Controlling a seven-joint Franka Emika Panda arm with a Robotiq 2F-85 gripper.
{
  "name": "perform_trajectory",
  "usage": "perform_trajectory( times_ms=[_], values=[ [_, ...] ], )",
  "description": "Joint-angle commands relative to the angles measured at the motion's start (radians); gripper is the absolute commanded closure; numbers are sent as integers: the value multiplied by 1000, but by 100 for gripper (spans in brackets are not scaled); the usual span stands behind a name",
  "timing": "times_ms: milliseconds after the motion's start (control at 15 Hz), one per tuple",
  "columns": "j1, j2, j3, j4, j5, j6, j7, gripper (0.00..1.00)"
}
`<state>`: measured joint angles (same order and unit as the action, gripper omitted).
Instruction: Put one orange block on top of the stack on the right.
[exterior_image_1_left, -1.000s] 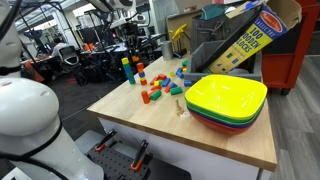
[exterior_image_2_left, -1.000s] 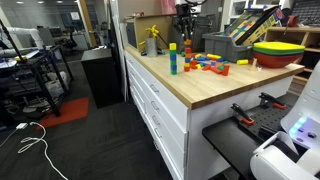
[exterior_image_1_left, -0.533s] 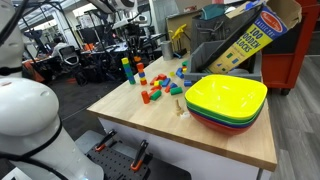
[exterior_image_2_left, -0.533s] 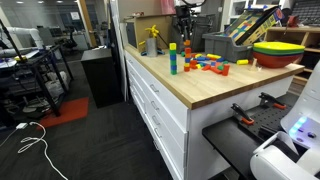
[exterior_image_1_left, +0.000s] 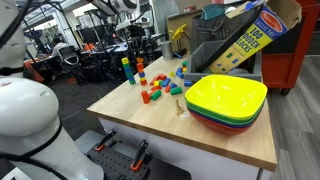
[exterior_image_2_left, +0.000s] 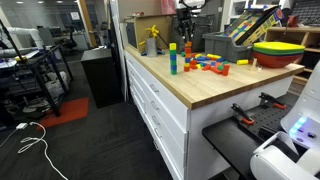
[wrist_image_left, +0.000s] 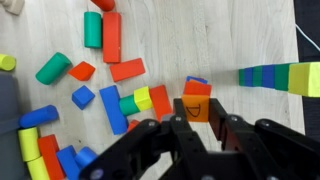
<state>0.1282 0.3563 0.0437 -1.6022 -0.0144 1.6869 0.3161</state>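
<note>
Gripper (wrist_image_left: 198, 128) is clamped narrow on the orange block (wrist_image_left: 196, 106), held over the stack (wrist_image_left: 197, 82), whose blue edge shows just beyond the block.

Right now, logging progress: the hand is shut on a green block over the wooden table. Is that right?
Not quite: the block is orange, not green, as the wrist view shows. The hand is shut on it over the wooden table.

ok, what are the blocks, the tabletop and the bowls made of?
Blocks: likely painted wood, matte solid colours; the box behind reads wooden blocks.
Tabletop: light wood, visible plank seams, satin finish.
Bowls: probably plastic, glossy, bright, thin nested rims.
</note>
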Motion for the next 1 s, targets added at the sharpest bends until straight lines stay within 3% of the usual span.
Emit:
perform_trajectory(
  times_ms=[0, 933],
  values=[
    [-3, 11, -5, 29, -11, -28, -23, 93],
    [-1, 11, -2, 21, -3, -38, -23, 93]
  ],
)
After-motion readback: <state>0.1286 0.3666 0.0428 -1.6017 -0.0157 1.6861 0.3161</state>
